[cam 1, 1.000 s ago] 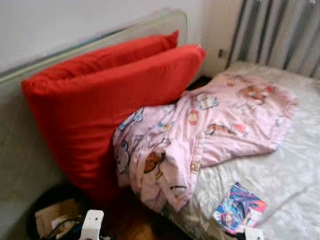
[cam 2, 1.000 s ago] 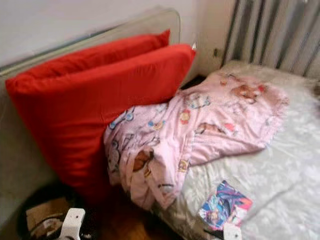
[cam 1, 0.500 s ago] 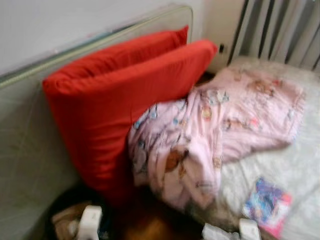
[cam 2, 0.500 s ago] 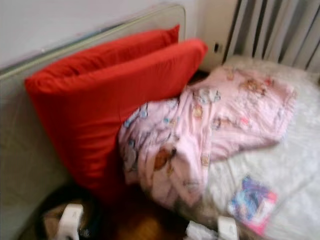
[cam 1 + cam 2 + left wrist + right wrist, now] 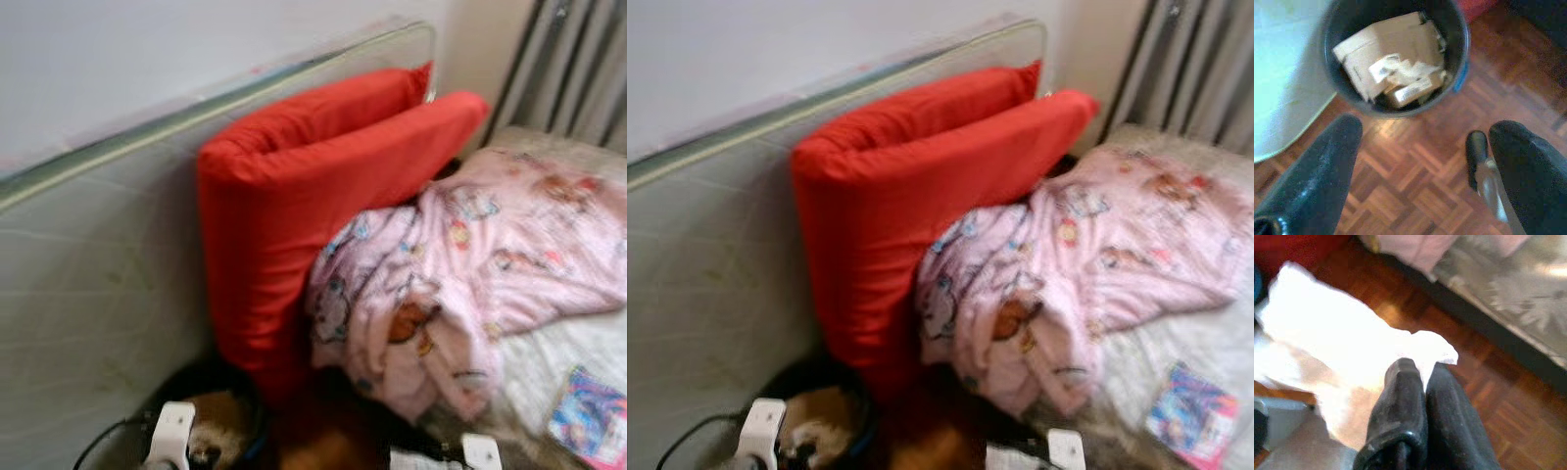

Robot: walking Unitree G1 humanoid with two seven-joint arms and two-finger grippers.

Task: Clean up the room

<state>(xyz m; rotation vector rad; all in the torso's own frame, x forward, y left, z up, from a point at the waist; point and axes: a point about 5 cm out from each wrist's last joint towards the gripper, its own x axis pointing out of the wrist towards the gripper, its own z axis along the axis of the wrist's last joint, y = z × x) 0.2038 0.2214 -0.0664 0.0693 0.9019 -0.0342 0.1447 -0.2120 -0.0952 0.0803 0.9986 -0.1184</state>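
fingers of my right gripper point(image 5: 1418, 377) are pressed together on a crumpled white tissue point(image 5: 1337, 347), held over the parquet floor point(image 5: 1508, 411) beside the bed point(image 5: 1215, 333). my left gripper point(image 5: 1425, 147) has its fingers spread wide with nothing between them, hanging above a dark waste bin point(image 5: 1462, 54) stuffed with cardboard scraps point(image 5: 1386, 63). a folded red cushion leans on an upright mattress point(image 5: 88, 294), a pink cartoon-print blanket point(image 5: 470, 264) slumps off the bed edge, and a colourful booklet point(image 5: 1190, 416) lies on the sheet.
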